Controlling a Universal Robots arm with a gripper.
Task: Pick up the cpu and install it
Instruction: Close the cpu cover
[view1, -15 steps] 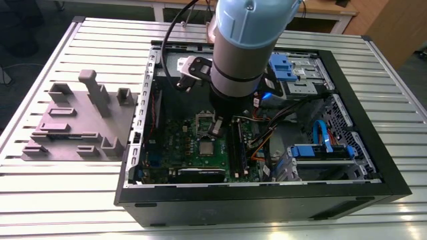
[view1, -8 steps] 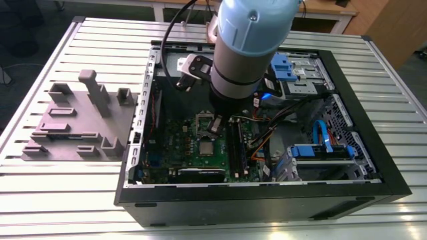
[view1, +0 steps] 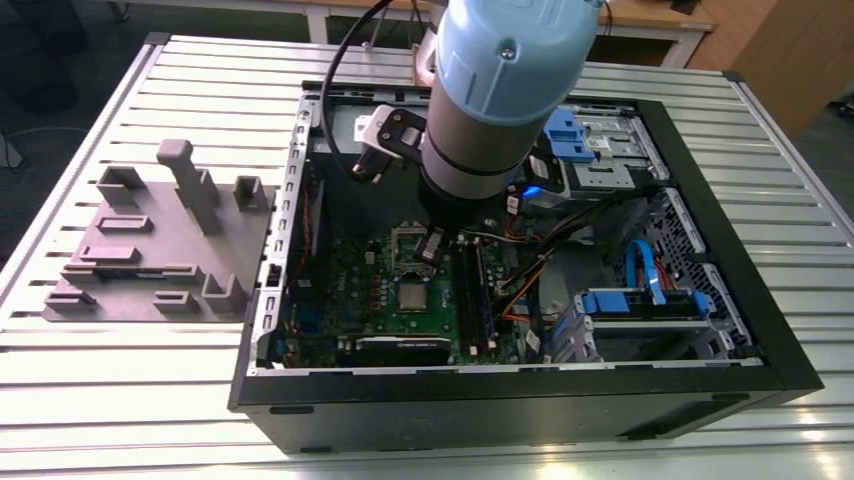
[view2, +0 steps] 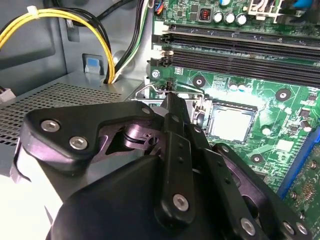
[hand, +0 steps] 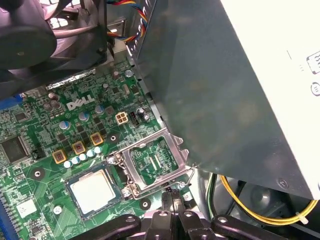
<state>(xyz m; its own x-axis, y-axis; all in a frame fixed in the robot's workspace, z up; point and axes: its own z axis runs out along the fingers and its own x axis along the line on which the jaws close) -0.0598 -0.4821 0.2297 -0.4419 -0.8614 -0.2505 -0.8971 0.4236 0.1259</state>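
The small square silver-topped cpu (hand: 91, 191) lies in its socket on the green motherboard (hand: 30, 180). The clenched black pincer (hand: 171, 196) touches the raised metal socket bracket (hand: 155, 162), beside the grey power-supply box (hand: 210, 85).

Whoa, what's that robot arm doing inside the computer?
The robot arm has reached down into an open computer case lying on a metal table. Its job is to put in the cpu, the small shiny silver square. That chip is already lying flat in its socket on the green motherboard, and the metal socket bracket next to it is flipped open. The pincer hangs close above the bracket's edge, beside the chip, and it is not holding anything.
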